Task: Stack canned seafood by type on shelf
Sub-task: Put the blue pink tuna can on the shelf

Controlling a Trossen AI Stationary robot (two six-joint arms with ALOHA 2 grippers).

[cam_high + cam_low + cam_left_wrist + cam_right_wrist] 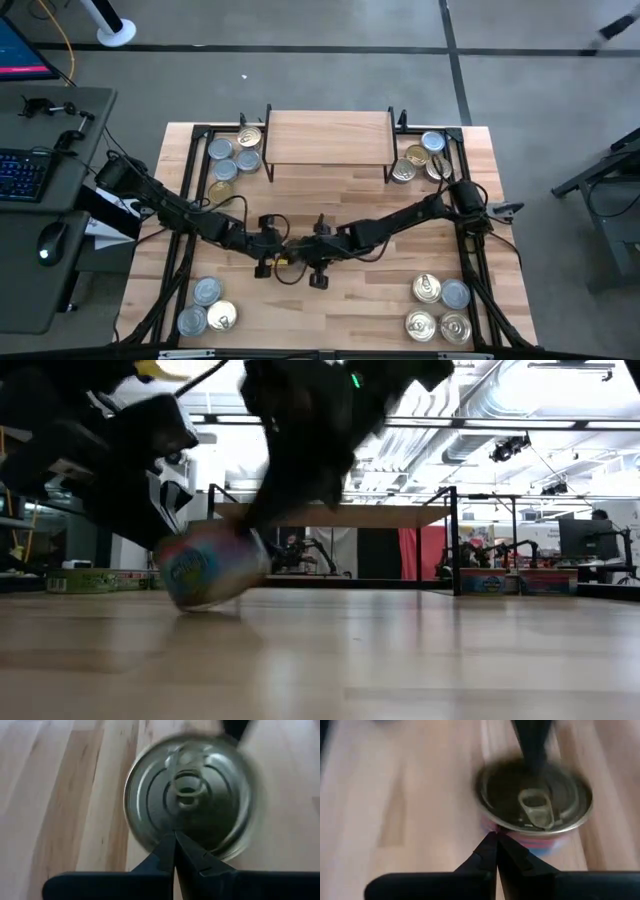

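Both arms reach in to the middle of the wooden table (350,215), wrists nearly meeting just in front of the shelf (327,137). Left gripper (174,837) fingers pressed together, nothing between them, tips at the edge of a pull-tab tin (189,795) that stands on the tabletop. Right gripper (496,840) likewise clamped shut and empty, tips against the same tin from the opposite side; the other arm's dark finger shows at its far rim. In the low view the tin (212,567) sits tilted between the two dark wrists, one edge lifted, its label colourful but blurred. Shelf board bare on top. Other tins in four groups: beside the shelf's left end (232,158), beside its right end (421,158), near-left corner (206,306), near-right corner (440,306).
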